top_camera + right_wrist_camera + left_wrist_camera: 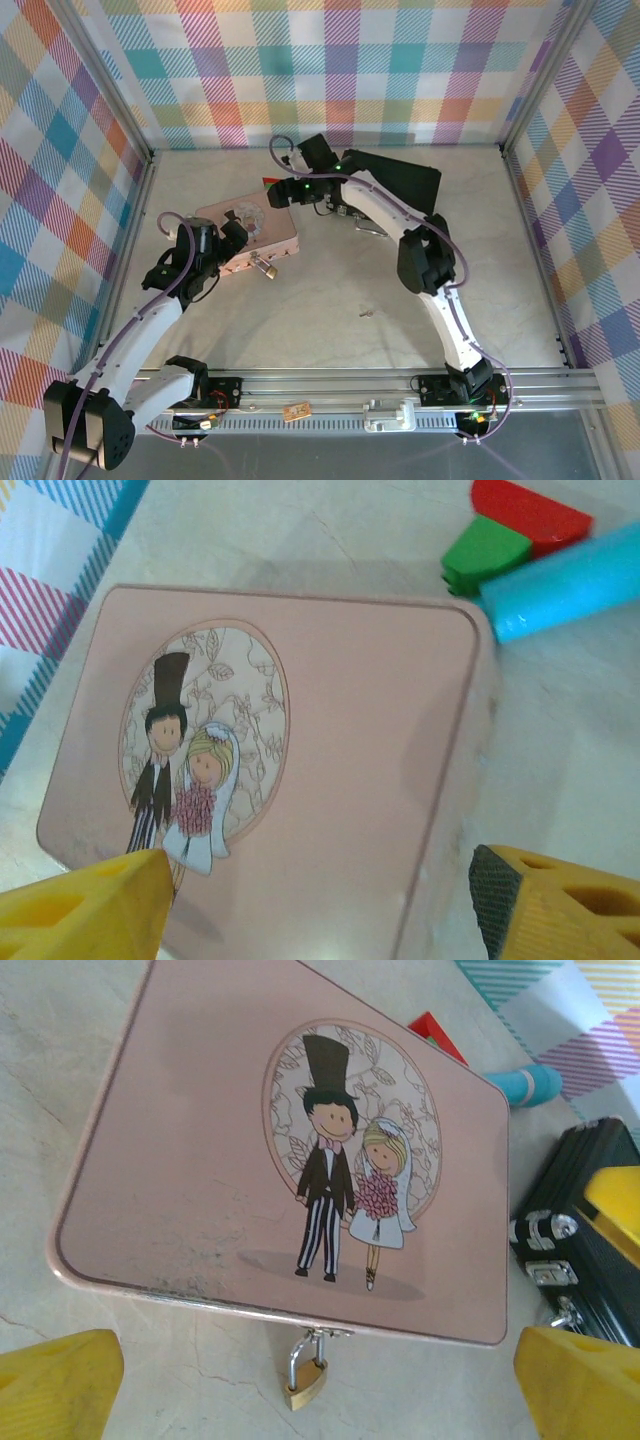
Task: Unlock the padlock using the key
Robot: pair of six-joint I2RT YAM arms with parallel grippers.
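The tiny brass padlock (305, 1381) hangs by its silver shackle from the front clasp of the pink tin (200, 1180), with its body lying on the table. In the top view the padlock (268, 270) sits at the tin's (262, 232) near edge. The small grey key (367, 314) lies alone on the table, right of the tin. My left gripper (235, 240) is open just above the tin's left part, and the left wrist view has its yellow fingers (55, 1385) either side of the padlock. My right gripper (285, 192) is open above the tin's far corner, one finger (90, 905) over the lid.
A black case (400, 180) with silver latches lies right of the tin and a little farther back, under the right arm. Red (530, 510) and green (485, 550) blocks and a blue cylinder (570, 580) lie beside the tin's far corner. An orange-brown tag (296, 411) rests on the front rail.
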